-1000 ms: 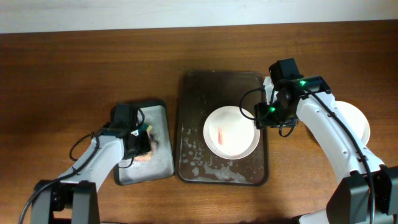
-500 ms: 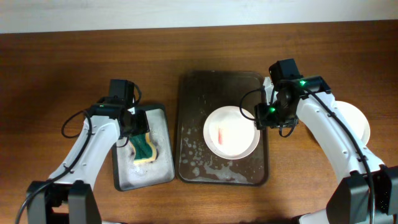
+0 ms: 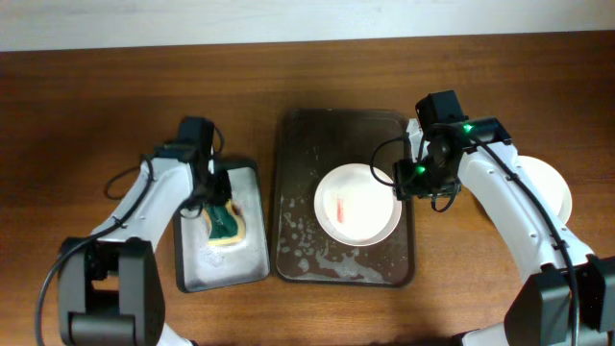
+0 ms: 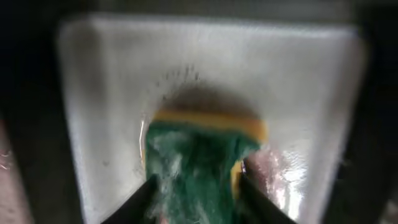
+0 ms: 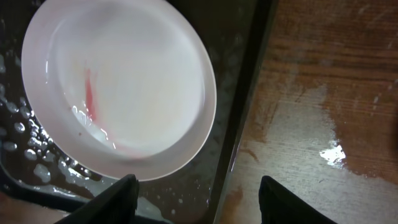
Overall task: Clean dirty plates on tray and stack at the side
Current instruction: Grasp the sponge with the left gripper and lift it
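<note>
One white plate [image 3: 357,204] with a red smear at its centre lies on the right half of the wet dark brown tray [image 3: 293,183]. It also shows in the right wrist view [image 5: 118,87]. My right gripper [image 3: 410,183] is open and empty over the tray's right rim [image 5: 239,143], just beside the plate's right edge. More white plate [image 3: 554,187] lies on the table at the right, partly hidden by my right arm. My left gripper [image 3: 215,197] is opening over a green-and-yellow sponge [image 4: 196,155] in the small grey tray [image 3: 252,250].
The grey sponge tray [image 4: 93,93] is wet and sits left of the brown tray. Soapy water spots cover the brown tray's floor [image 3: 307,245]. A wet patch shows on the wooden table [image 5: 329,152] right of the tray.
My left arm has swung from the sponge tray's lower part toward its far end, and the sponge now lies in the grey tray. The right arm and the plate have not moved.
</note>
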You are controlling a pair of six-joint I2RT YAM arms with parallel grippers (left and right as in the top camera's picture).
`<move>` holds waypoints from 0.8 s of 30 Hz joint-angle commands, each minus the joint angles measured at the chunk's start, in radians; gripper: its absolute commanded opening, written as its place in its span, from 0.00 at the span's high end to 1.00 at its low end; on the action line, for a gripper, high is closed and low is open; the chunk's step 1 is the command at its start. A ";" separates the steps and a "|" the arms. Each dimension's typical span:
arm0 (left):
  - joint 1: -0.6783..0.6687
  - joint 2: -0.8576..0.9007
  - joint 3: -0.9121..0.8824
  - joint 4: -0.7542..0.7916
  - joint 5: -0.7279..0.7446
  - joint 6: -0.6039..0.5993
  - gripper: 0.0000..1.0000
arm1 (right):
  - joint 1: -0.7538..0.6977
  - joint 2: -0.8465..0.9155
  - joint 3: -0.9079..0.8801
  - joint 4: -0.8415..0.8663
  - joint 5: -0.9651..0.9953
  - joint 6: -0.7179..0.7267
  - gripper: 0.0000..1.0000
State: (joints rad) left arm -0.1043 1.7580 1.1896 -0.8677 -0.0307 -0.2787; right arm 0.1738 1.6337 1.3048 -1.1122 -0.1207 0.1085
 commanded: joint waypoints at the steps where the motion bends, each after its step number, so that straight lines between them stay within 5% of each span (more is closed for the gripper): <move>1: 0.002 -0.002 0.105 -0.124 0.022 0.007 0.45 | 0.008 -0.008 0.000 -0.003 -0.003 0.000 0.37; 5: 0.002 0.001 0.038 -0.135 0.032 -0.020 0.58 | 0.008 -0.008 0.000 -0.003 -0.003 0.000 0.37; 10: 0.002 0.001 -0.221 0.123 0.111 -0.076 0.64 | 0.008 -0.008 0.000 -0.002 -0.003 0.000 0.37; 11: 0.002 0.001 -0.255 0.169 0.121 -0.076 0.70 | 0.008 -0.008 0.000 -0.003 -0.003 0.000 0.37; 13: 0.002 0.001 -0.278 0.202 0.116 -0.075 1.00 | 0.008 -0.008 0.000 0.000 -0.003 0.000 0.37; 17: 0.002 0.000 -0.185 0.107 0.113 -0.063 1.00 | 0.008 -0.007 0.000 0.039 0.000 0.000 0.37; 19: 0.002 -0.001 -0.074 0.004 0.114 -0.024 1.00 | 0.008 -0.003 0.000 0.090 0.002 0.000 0.50; 24: -0.013 -0.002 0.247 -0.221 0.125 0.050 1.00 | 0.008 0.095 0.000 0.122 -0.012 0.003 0.57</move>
State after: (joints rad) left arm -0.1036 1.7618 1.2671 -1.0218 0.0750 -0.2920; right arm 0.1738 1.6512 1.3052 -0.9874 -0.1200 0.1070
